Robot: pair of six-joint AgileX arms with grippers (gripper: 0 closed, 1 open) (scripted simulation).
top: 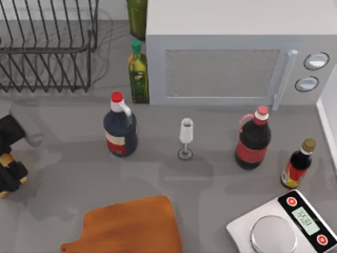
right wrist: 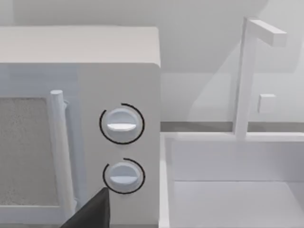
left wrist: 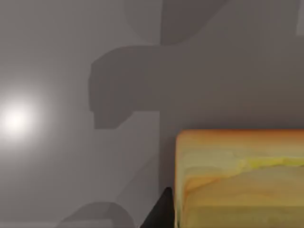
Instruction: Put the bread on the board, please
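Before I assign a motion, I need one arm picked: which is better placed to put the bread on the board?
Left. Its hand sits at the table's left edge, near the board, and its wrist view has the bread right against it. The right wrist view faces the microwave, far from both.

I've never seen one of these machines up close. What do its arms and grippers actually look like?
The left arm, at the table's left edge in the top view, is a chunky black body with yellow-orange bits of the bread showing near its end. In each wrist view a dark, pointed wedge of finger pokes in, black on the left and dark grey on the right. No cables or markings are visible.
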